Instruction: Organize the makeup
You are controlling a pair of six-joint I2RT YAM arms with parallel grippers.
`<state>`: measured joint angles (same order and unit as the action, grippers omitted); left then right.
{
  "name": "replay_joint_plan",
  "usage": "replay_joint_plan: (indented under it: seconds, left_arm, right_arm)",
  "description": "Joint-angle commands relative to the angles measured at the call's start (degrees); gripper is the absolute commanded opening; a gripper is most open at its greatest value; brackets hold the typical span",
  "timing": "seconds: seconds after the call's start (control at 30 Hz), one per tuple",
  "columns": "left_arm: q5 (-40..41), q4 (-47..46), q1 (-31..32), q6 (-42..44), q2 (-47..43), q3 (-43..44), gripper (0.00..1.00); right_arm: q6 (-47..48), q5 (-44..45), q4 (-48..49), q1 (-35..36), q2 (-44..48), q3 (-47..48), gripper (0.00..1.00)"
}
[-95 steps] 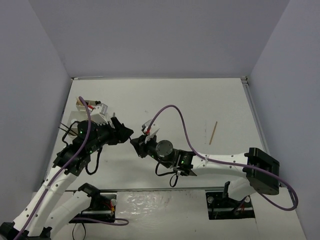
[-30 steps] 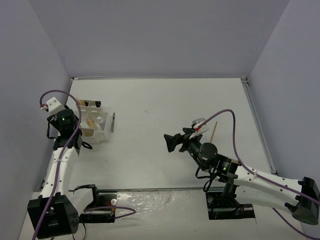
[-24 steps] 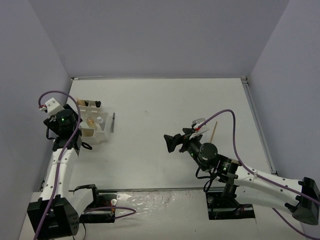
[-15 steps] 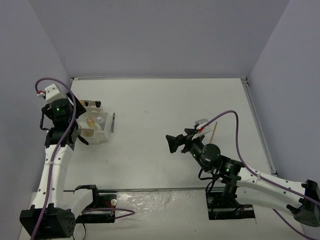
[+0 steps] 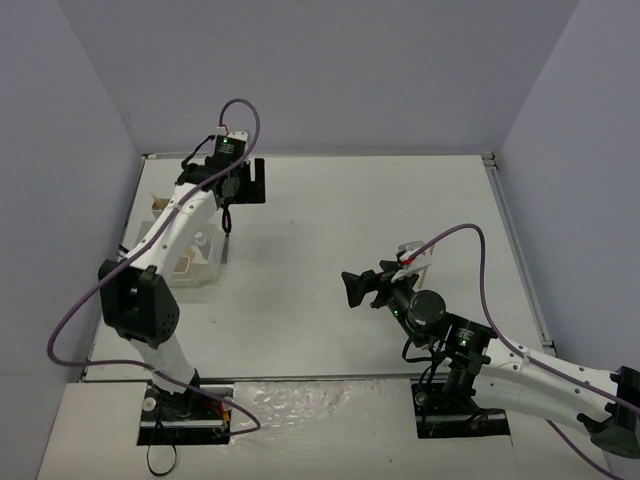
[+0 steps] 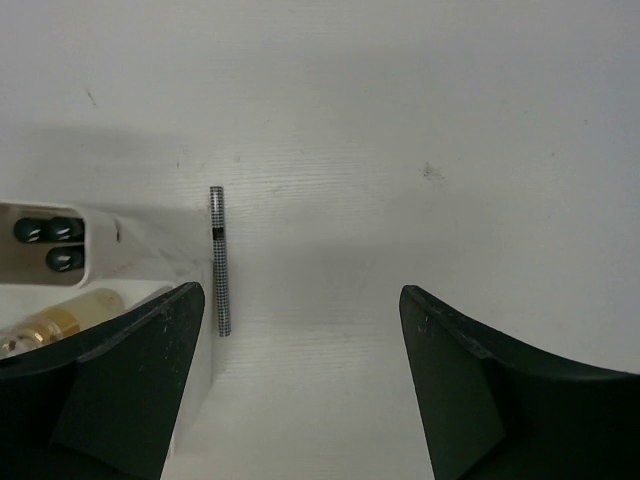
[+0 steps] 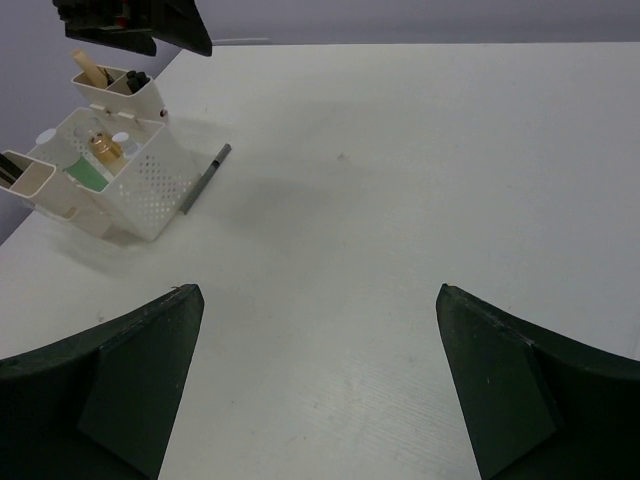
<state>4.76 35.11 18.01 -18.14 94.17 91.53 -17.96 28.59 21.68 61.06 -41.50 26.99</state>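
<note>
A thin black-and-white checkered pencil [image 6: 220, 260] lies on the table just beside the white tray [image 6: 130, 255]; it also shows in the right wrist view [image 7: 205, 180]. The tray [image 7: 140, 190] holds black tubes [image 6: 45, 240], a gold-capped bottle [image 6: 60, 320], a green-and-white bottle [image 7: 88, 172] and a tan wooden stick [image 7: 95, 72]. My left gripper [image 6: 300, 300] is open and empty, hovering above the table right of the pencil. My right gripper [image 7: 320, 290] is open and empty, far from the tray, over the table's middle right.
The tray [image 5: 190, 262] sits at the table's left side, partly under my left arm [image 5: 175, 225]. My left gripper [image 5: 245, 182] is near the back wall. My right gripper [image 5: 352, 288] points left. Grey walls enclose the table on three sides.
</note>
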Motion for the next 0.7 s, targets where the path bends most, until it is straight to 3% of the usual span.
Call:
replay_joint_plan:
  seconds: [0.0, 0.17, 0.67]
  left_arm:
    - [-3.9, 9.6, -0.8, 1.7, 9.1, 11.8, 0.76]
    - [-8.8, 12.7, -4.2, -0.5, 18.9, 16.2, 0.76]
    - [1.5, 15.2, -4.7, -1.0, 31.9, 22.7, 0.84]
  right_arm:
    - [-0.9, 3.0, 1.3, -0.5, 1.3, -0.3, 1.0]
    - [-1.0, 3.0, 0.6, -0.8, 1.5, -0.6, 1.0]
    - [-1.5, 2.5, 1.2, -1.3, 0.1, -1.5, 1.0]
